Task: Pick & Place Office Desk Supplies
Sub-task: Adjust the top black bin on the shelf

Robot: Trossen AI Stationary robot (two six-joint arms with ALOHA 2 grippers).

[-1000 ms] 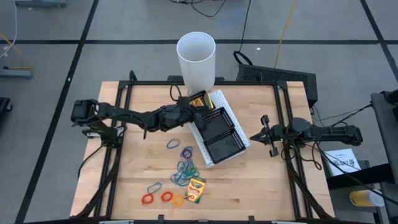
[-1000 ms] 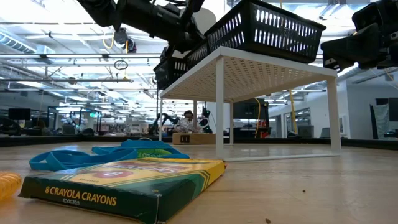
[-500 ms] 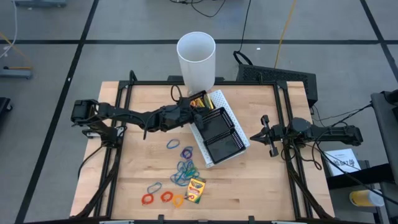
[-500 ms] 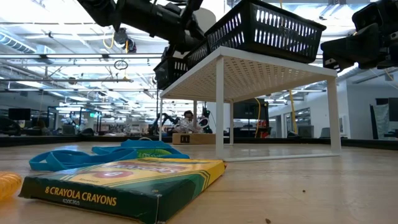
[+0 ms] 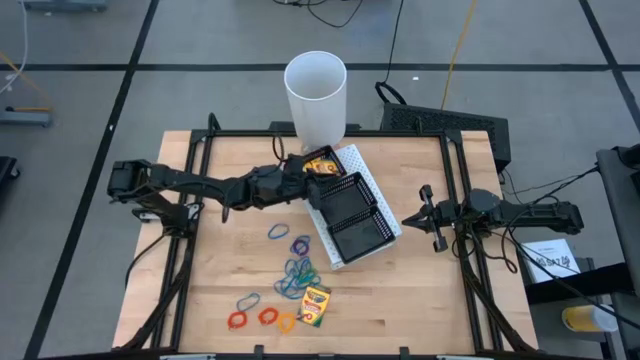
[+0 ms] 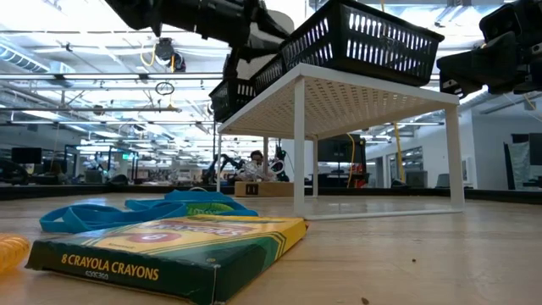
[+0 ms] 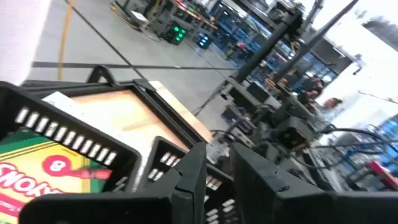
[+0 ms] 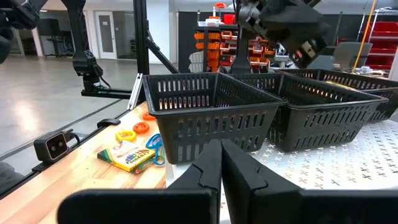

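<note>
Black mesh three-compartment tray (image 5: 352,208) sat mid-frame, a yellow-and-green crayon box (image 5: 321,164) lying in its upper compartment. Left gripper (image 5: 300,177) hovered beside it, fingers slightly parted, empty. Right gripper (image 5: 427,213) waited mid-right, pressed together.

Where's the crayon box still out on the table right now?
In the high view, the loose crayon box lies near the table's front edge, beside the rubber bands and in front of the black tray.

Your wooden table (image 5: 220,270) carries a white riser (image 5: 372,190) (the mesh tray sits on top of it), one crayon box (image 5: 315,305) flat near the front edge, and a scatter of rubber bands (image 5: 290,268) just beside that box.
</note>
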